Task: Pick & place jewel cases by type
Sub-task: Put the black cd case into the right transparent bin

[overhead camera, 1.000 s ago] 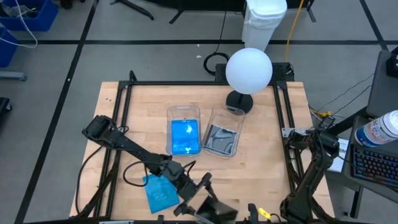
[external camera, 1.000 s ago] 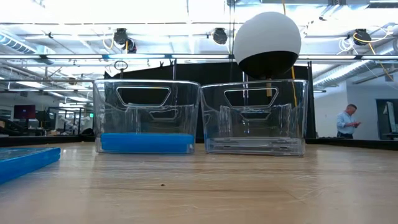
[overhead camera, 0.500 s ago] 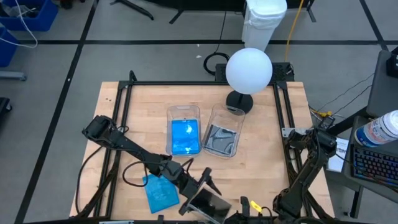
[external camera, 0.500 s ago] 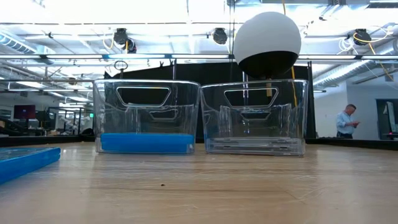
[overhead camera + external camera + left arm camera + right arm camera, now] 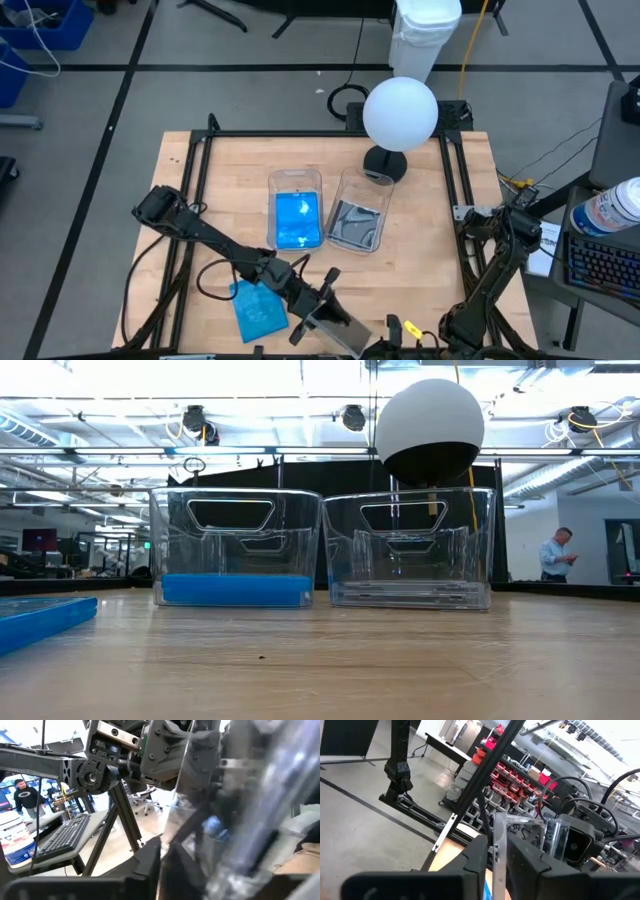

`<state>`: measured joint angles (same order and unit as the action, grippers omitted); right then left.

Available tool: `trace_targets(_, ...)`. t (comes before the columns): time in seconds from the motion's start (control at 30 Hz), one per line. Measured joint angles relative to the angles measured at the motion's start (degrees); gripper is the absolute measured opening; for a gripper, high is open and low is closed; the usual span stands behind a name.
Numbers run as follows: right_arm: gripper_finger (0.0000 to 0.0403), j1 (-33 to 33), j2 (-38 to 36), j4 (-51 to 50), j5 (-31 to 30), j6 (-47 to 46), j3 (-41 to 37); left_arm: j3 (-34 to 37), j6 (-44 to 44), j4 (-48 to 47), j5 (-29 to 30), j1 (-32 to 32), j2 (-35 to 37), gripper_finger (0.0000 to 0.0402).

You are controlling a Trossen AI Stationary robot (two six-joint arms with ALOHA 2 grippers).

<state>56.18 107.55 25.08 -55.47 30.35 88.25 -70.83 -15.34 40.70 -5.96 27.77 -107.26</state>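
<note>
A clear jewel case (image 5: 335,325) hangs at the table's near edge between my two grippers. My left gripper (image 5: 322,295) reaches it from the far left and my right gripper (image 5: 385,340) from the near right; the left is still closing on it and the right is starting to open. In the right wrist view the case (image 5: 499,837) stands edge-on between that gripper's fingers (image 5: 499,870). A blue jewel case (image 5: 258,310) lies flat on the table beside my left arm. Further blue cases (image 5: 297,220) lie in the left tub (image 5: 296,182), grey ones (image 5: 355,228) in the right tub (image 5: 362,185). My left gripper has the clear case's far edge (image 5: 326,308) between its two fingers, slanting down from the far left. The case is clear of the table. The left wrist view is too blurred to show the place of contact. My right gripper has the clear case's edge (image 5: 498,851) between its two fingers, one finger on each flat face. The fingers come level from the table's near right. The case stands on edge, lifted clear of the table.
A white ball lamp (image 5: 400,113) on a dark foot stands behind the right tub. The black frame rails (image 5: 200,160) run along the table's sides. Bare wood lies between the tubs and the near edge. A person (image 5: 558,555) stands far off in the room.
My right gripper has carried the clear case a little toward the table's left, up to my left gripper. My left gripper, which stood wide open around the case, is closing its fingers on it. The blue case on the table has stayed put.
</note>
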Motion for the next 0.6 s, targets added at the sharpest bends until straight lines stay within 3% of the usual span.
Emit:
trace_targets(0.33, 0.0152, 0.3, 0.0, 0.5, -3.0, 0.0, 0.0, 0.0, -1.1, 0.1, 0.0, 0.0, 0.0, 0.0019)
trace_targets(0.6, 0.0193, 1.3, -0.1, 0.4, -5.1, 0.8, 0.0, 0.0, -1.0, 0.0, 0.2, -0.1, 0.0, 0.0041)
